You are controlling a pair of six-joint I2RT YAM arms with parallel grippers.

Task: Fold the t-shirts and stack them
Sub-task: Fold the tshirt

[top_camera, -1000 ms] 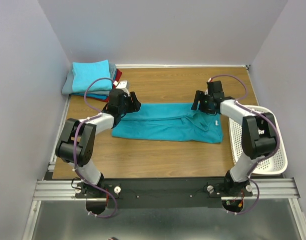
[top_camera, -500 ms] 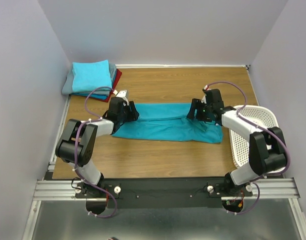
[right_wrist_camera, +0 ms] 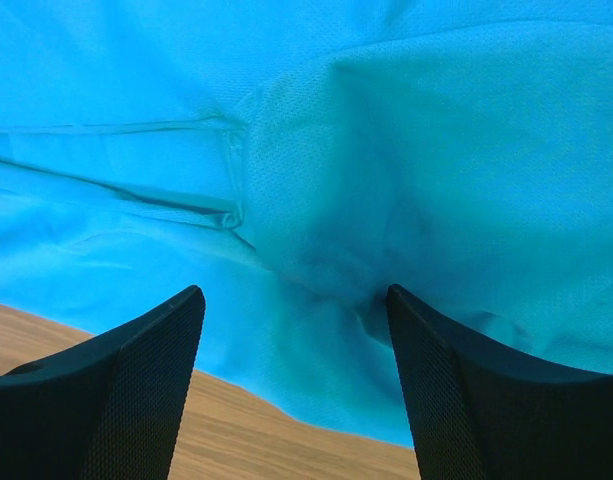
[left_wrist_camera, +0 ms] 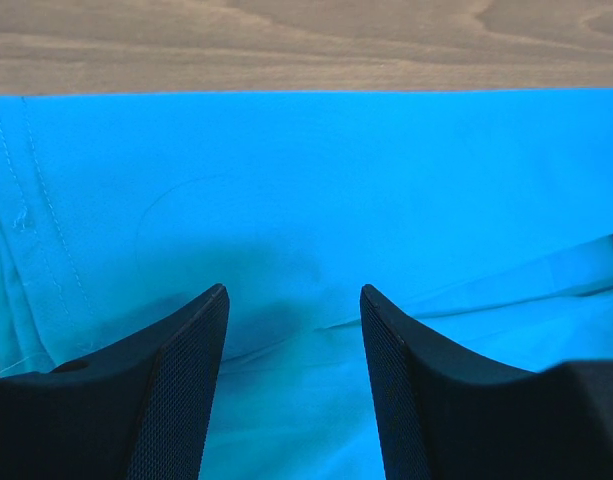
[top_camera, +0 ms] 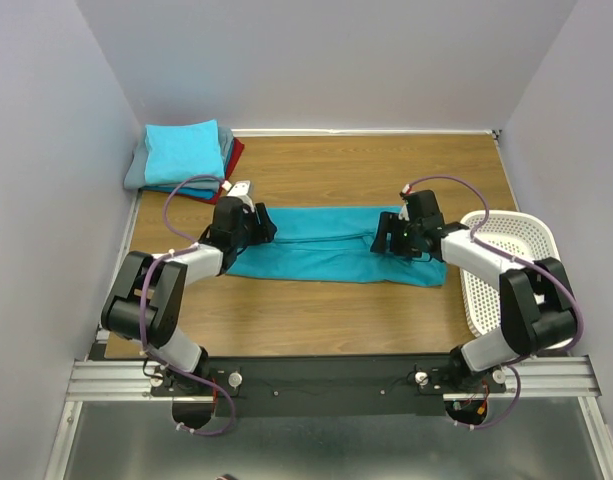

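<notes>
Drawn down onto teal t-shirt point(top_camera: 326, 255) with left fingers point(left_wrist_camera: 176, 400) and right fingers point(right_wrist_camera: 126, 400) spread; risks snagging one layer, skewing fold.

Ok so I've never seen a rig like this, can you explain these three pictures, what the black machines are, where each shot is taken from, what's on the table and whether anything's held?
These are two robot arms bolted at the near edge of a wooden table. The wide picture looks down from above and behind them. The two close-ups come from cameras on the wrists, so the black wedges at the bottom are that arm's own jaws. A teal t-shirt lies spread out in the middle. Some folded shirts are stacked in the far left corner, and a white basket sits on the right. The left gripper and right gripper both stand open over the teal t-shirt. Nothing is held.
</notes>
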